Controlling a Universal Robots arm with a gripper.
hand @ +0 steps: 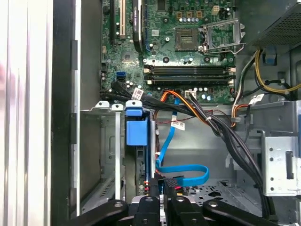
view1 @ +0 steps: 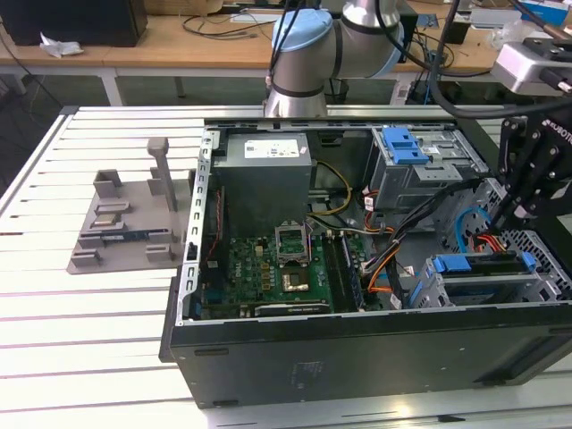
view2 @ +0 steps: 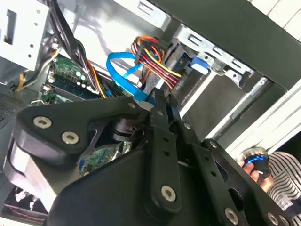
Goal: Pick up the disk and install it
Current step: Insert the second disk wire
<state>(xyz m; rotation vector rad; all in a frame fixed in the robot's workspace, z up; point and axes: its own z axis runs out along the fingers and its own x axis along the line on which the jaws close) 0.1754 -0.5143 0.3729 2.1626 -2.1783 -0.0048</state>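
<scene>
Hovering end effector (view1: 505,210) near disk (view1: 478,265) edge

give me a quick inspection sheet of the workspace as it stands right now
surface: white slatted table, open computer case lying on it
job's things: disk with blue carrier sits in the drive cage near the case's front corner, at the exterior view's right; blue edge in the first wrist view
clutter: grey fixture tray beside the case
grippers: gripper above the drive cage; fingers close together over the bay in the first wrist view
cables: blue data cable, orange, red and yellow power leads, black bundle
surroundings: wooden benches behind; a hand holding a round device
</scene>
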